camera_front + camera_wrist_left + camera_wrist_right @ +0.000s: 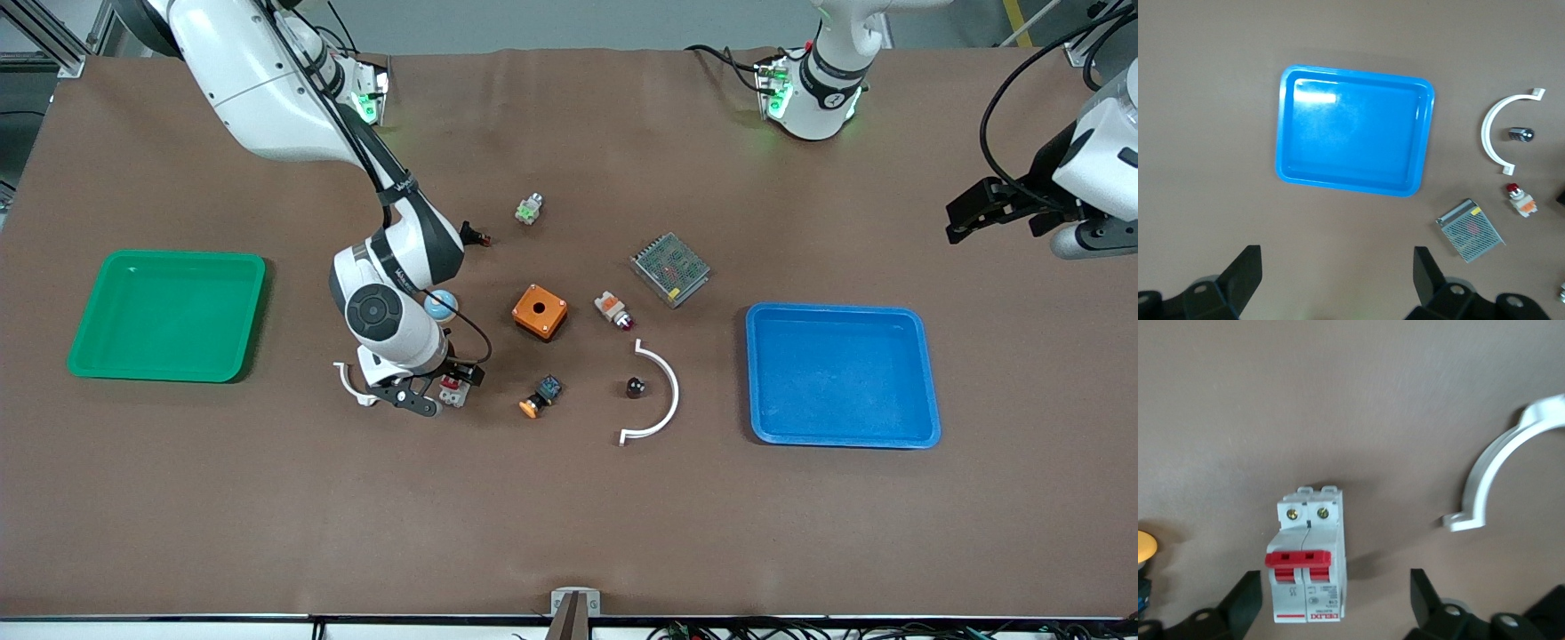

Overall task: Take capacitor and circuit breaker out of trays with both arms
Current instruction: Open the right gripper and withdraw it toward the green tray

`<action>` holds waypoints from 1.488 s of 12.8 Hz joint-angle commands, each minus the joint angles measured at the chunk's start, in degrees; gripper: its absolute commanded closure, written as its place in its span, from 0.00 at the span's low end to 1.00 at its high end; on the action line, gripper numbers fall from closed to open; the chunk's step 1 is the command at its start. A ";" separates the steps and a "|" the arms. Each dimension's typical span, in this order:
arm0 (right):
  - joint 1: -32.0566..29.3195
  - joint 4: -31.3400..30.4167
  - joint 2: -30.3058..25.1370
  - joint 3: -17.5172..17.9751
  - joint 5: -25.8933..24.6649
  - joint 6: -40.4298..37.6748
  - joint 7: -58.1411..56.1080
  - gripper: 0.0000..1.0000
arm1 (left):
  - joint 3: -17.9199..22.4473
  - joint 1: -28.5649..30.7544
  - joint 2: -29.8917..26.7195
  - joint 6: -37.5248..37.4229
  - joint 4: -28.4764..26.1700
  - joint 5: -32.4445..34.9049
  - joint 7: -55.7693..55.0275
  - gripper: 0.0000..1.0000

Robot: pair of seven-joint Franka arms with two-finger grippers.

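Observation:
The breaker, a white-grey block with red levers, lies flat on the brown table between my right gripper's open fingers, close to one finger. In the front view it peeks out under my right gripper, which is low over it. The capacitor, a tiny black cylinder, stands inside the curve of a white clamp; it also shows in the left wrist view. My left gripper is open and empty, high over bare table beside the blue tray; in its own view nothing is between the fingers.
A green tray sits at the right arm's end. Mid-table lie an orange box, a mesh power supply, a white-and-orange part with red tip, an orange-button part, a green-white part and a second white clamp.

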 commanded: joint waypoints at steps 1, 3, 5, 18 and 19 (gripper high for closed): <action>-0.60 -0.54 -6.76 -0.77 -2.47 -4.65 -2.22 0.00 | -0.13 -0.02 -1.63 -0.77 -1.37 -1.82 1.89 0.00; -4.46 -0.45 -10.63 -0.68 -2.04 -8.24 -9.67 0.00 | -0.30 -0.02 -1.72 -1.21 -1.55 -1.82 3.57 0.00; -8.42 -0.54 -14.14 -0.41 -1.69 -13.95 -17.13 0.00 | -0.30 -0.10 -1.81 -1.56 -1.46 -1.82 3.84 0.00; -26.72 10.00 -29.28 -0.06 2.53 -34.01 -49.51 0.00 | -1.27 -0.02 -3.21 -1.56 -2.78 -1.73 3.84 0.00; -26.63 10.01 -29.28 -0.06 2.62 -34.19 -49.78 0.00 | -1.27 -0.02 -3.12 -1.56 -2.60 -1.73 3.84 0.00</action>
